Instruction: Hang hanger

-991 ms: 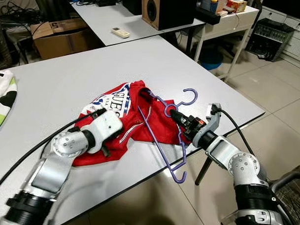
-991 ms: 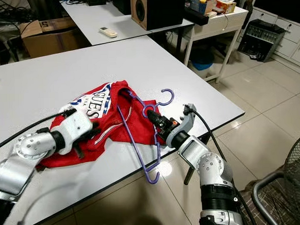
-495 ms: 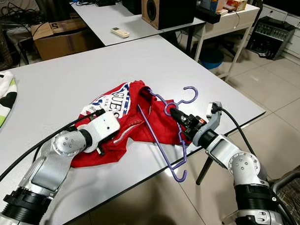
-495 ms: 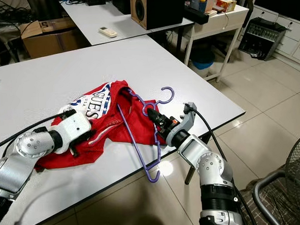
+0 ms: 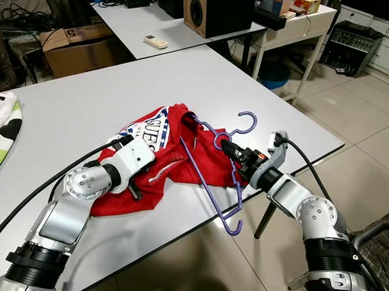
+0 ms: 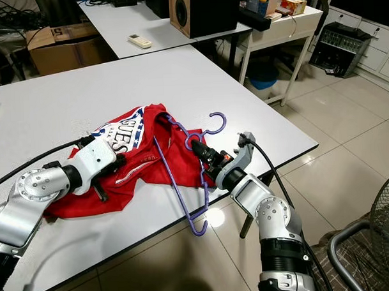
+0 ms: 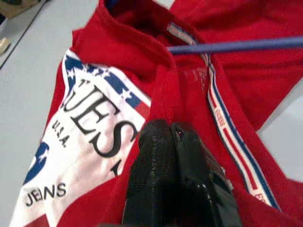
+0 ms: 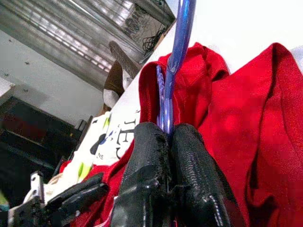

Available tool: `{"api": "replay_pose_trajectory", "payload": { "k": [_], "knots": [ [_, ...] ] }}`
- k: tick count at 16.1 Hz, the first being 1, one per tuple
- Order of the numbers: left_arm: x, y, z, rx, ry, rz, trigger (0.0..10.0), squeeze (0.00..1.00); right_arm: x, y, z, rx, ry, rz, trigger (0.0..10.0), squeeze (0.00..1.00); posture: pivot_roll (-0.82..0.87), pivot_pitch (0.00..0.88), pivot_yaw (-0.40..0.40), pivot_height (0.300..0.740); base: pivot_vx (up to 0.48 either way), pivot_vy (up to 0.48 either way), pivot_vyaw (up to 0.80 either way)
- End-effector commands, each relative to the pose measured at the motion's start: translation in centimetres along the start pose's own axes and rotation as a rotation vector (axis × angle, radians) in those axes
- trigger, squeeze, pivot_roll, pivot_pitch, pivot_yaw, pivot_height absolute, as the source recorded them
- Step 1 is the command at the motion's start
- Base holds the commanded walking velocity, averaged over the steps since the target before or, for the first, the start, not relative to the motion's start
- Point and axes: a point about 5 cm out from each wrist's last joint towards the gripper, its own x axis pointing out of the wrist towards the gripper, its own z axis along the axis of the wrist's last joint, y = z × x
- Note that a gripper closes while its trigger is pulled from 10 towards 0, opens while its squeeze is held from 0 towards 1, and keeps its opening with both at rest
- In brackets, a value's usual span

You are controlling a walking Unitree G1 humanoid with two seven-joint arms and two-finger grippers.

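On the worktop's near edge: a red T-shirt (image 5: pixel 163 156) lies crumpled, printed side up, with black lettering on white and white stars on blue.
Hanger: a purple hanger (image 5: pixel 215 164) rests over the shirt's right part; one shoulder is tucked into the neck opening, its hook (image 5: pixel 245 124) curls toward the worktop's right edge, and its lower end juts past the near edge.
Right hand: the right hand (image 5: pixel 228 149) comes in from the near right corner, fingers pressed together and pinching the hanger's neck just below the hook.
Left hand: the left hand (image 7: pixel 173 137) sits on the shirt's left half beside the lettering, fingers pressed together on a fold of red cloth.
Far left edge: a green, white and black patterned cloth (image 5: pixel 3 123).
Beyond the worktop: a second table (image 5: pixel 158 25) carrying a remote control (image 5: pixel 156 41) and a speaker (image 5: pixel 209 11); a cardboard box (image 5: pixel 76 47) stands on the floor.
Obstruction: a black cable (image 5: pixel 55 182) trails along the left arm across the worktop.
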Motion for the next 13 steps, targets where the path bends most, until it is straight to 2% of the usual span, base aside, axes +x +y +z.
{"api": "replay_pose_trajectory", "payload": {
  "k": [1, 3, 6, 7, 9, 10, 11, 12, 13],
  "knots": [
    [-0.2, 0.3, 0.5, 0.016, -0.019, -0.003, 0.0, 0.00, 0.1, 0.3, 0.4, -0.025, -0.012, 0.005, 10.0, 0.00, -0.01, 0.000, 0.022, 0.740, 0.000, 0.000, 0.00],
    [-0.2, 0.0, 0.4, 0.021, -0.015, -0.021, 0.0, 0.00, 0.1, 0.4, 0.4, -0.026, -0.012, 0.005, 10.0, 0.00, -0.01, 0.000, 0.023, 0.740, 0.000, 0.000, 0.00],
    [-0.5, 0.7, 1.9, -0.045, -0.125, -0.014, 0.0, 0.00, 0.2, 0.4, 0.6, -0.018, -0.027, 0.005, 10.0, 0.00, -0.01, 0.000, 0.021, 0.740, 0.000, 0.000, 0.00],
    [-1.1, 0.7, 3.0, -0.066, -0.216, -0.071, 0.0, 0.00, 0.1, 0.6, 0.8, 0.015, -0.045, 0.017, 10.0, 0.00, 0.00, 0.000, 0.018, 0.740, 0.000, 0.000, 0.00],
    [-2.2, 0.8, 4.6, -0.093, -0.334, -0.151, 0.0, 0.00, -0.1, 0.7, 1.0, 0.063, -0.069, 0.030, 10.0, 0.00, 0.00, 0.000, 0.019, 0.740, 0.000, 0.000, 0.00],
    [-2.8, 1.3, 5.5, -0.119, -0.395, -0.150, 0.0, 0.00, -0.1, 0.5, 1.0, 0.085, -0.079, 0.026, 10.0, 0.00, 0.00, 0.000, 0.017, 0.740, 0.000, 0.000, 0.00],
    [-3.1, 2.4, 6.6, -0.185, -0.479, -0.091, 0.0, 0.00, -0.1, 0.6, 1.0, 0.094, -0.085, 0.028, 10.0, 0.00, 0.00, 0.000, 0.016, 0.740, 0.000, 0.000, 0.00],
    [-3.1, 2.5, 6.7, -0.184, -0.483, -0.084, 0.0, 0.00, -0.1, 0.7, 1.1, 0.097, -0.088, 0.031, 10.0, 0.00, 0.00, 0.000, 0.015, 0.740, 0.000, 0.000, 0.00],
    [-3.1, 2.7, 6.4, -0.122, -0.433, -0.076, 0.0, 0.00, 0.5, 1.6, 2.0, 0.122, -0.128, 0.062, 10.0, 0.00, -0.01, 0.000, 0.015, 0.740, 0.000, 0.000, 0.00]
  ]
}}
